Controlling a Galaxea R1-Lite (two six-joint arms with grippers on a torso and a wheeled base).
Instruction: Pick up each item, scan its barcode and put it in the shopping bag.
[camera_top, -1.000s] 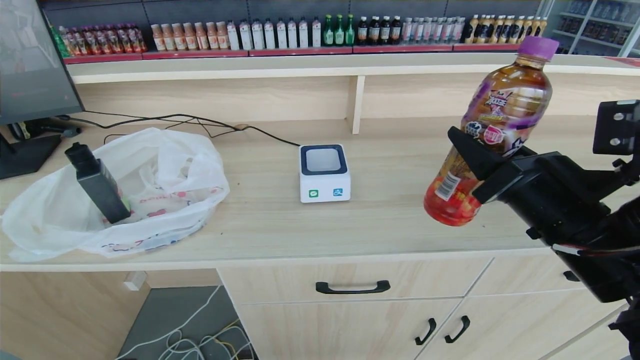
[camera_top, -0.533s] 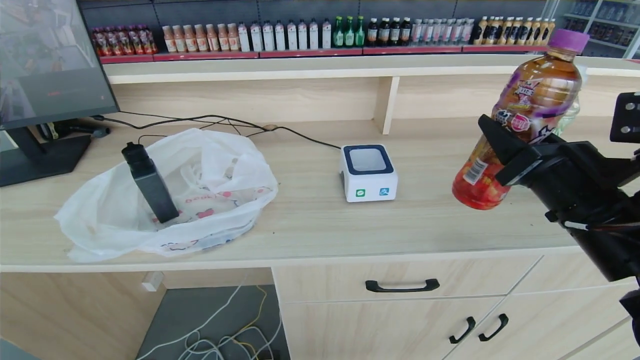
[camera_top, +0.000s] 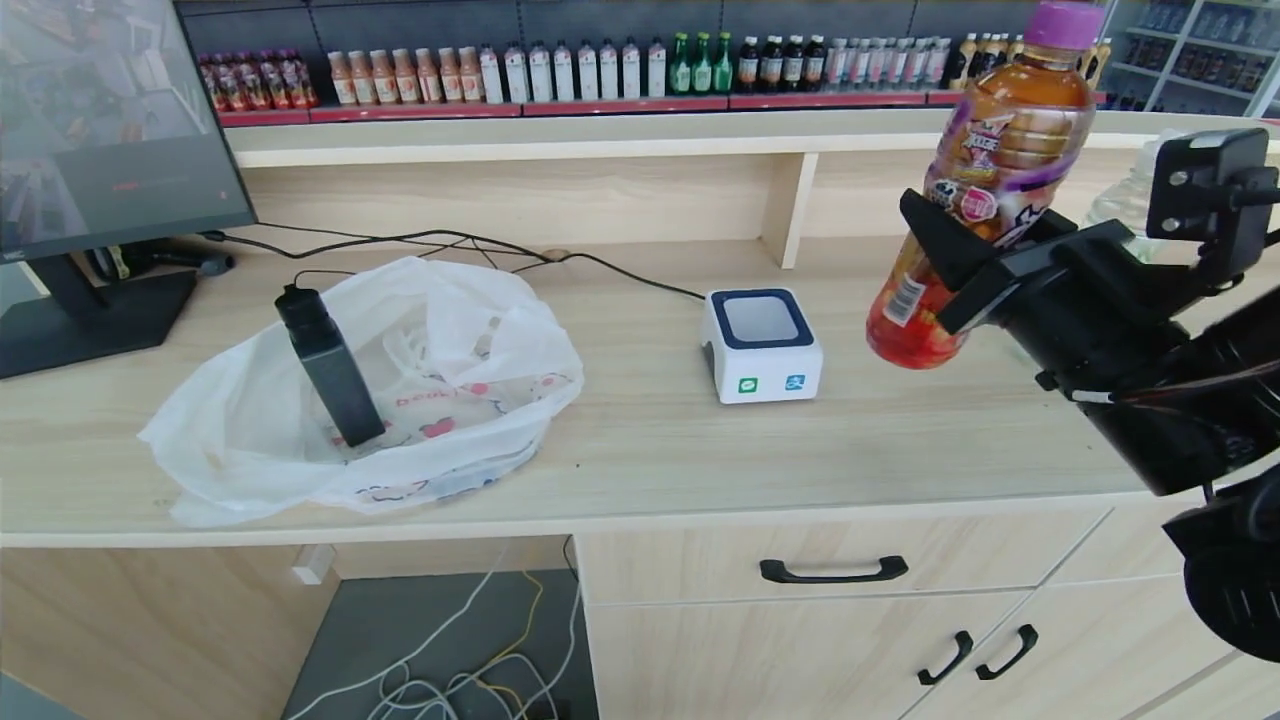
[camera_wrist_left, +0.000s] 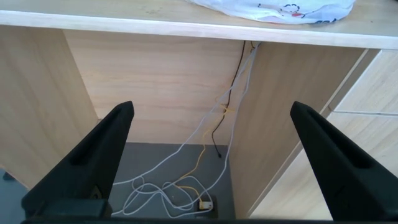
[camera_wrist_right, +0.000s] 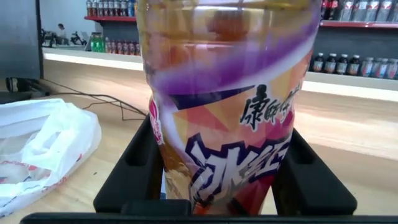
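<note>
My right gripper (camera_top: 975, 275) is shut on a tea bottle (camera_top: 985, 180) with a purple cap and a purple-and-red label, held tilted in the air above the counter's right part, to the right of the scanner. Its barcode faces down and to the left. Up close the bottle (camera_wrist_right: 227, 106) sits between my black fingers (camera_wrist_right: 134, 162). The white barcode scanner (camera_top: 762, 345) with its dark-framed window sits mid-counter. The white shopping bag (camera_top: 400, 400) lies open on the left with a dark bottle (camera_top: 330, 365) standing in it. My left gripper (camera_wrist_left: 214, 162) is open, low beneath the counter's edge.
A monitor (camera_top: 110, 120) on its stand occupies the counter's far left, and black cables (camera_top: 450, 245) run behind the bag to the scanner. A wooden divider (camera_top: 785, 205) stands behind the scanner. A clear bottle (camera_top: 1125, 205) is behind my right arm. Drawers (camera_top: 835, 572) lie below.
The head camera has shifted, so the scene slid right. My right gripper with the tea bottle has risen and moved left, closer to the scanner.
</note>
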